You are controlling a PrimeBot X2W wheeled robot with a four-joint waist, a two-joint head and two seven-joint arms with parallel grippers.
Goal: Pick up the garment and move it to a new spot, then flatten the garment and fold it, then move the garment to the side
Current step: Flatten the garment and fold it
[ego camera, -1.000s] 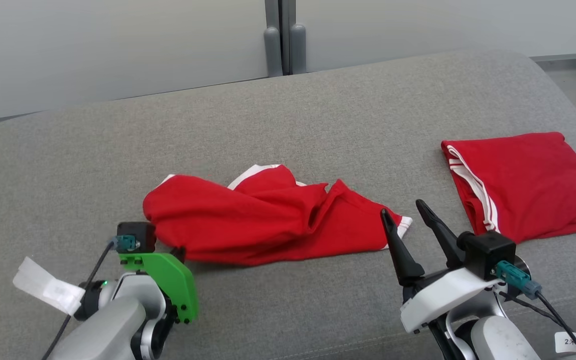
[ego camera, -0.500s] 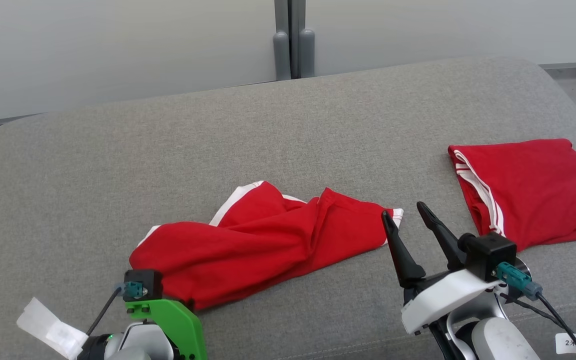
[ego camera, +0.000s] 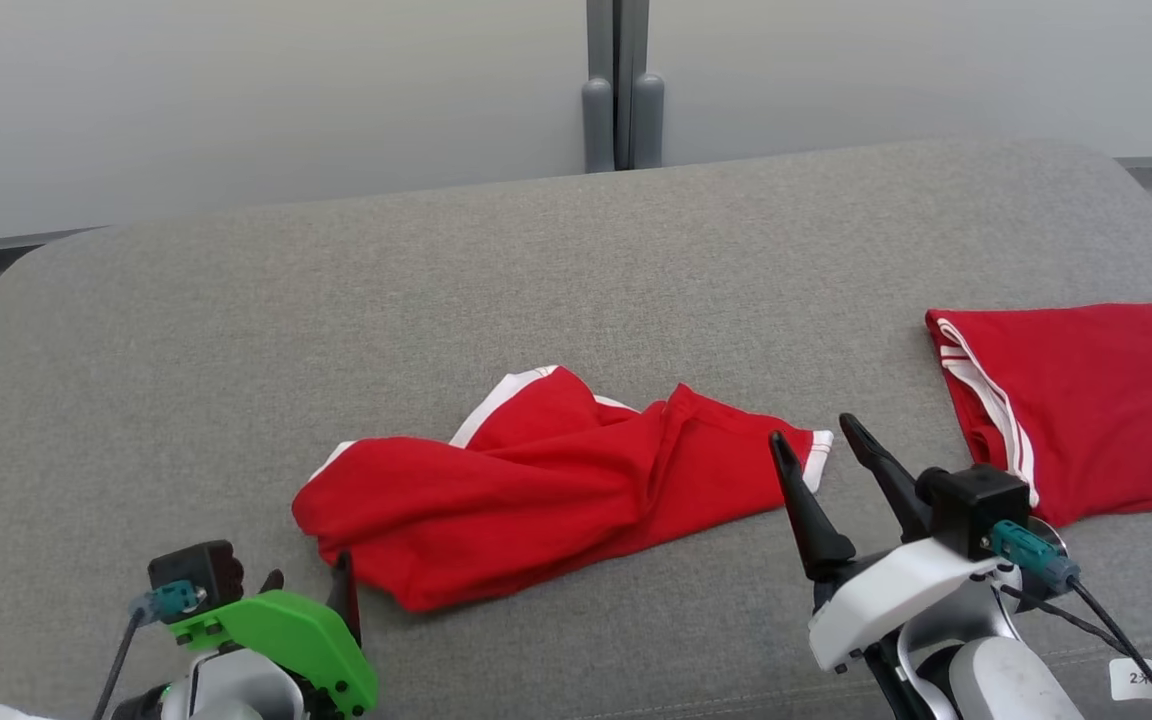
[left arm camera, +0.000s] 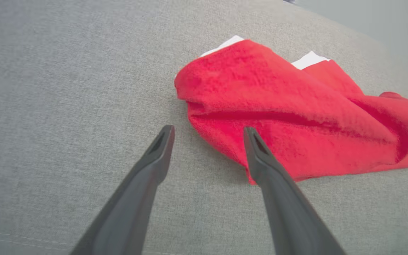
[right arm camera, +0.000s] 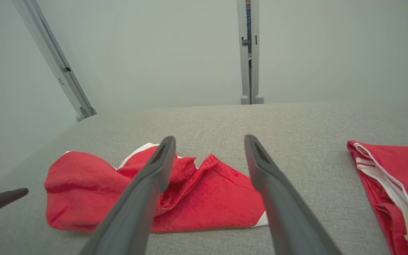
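Red crumpled garment with white trim (ego camera: 546, 490) lies loose in the middle of the grey fabric cushion (ego camera: 536, 270). The left hand (left arm camera: 208, 129) and right hand (ego camera: 812, 428) are both open and empty. Placement looks done; flattening, folding and moving aside remain
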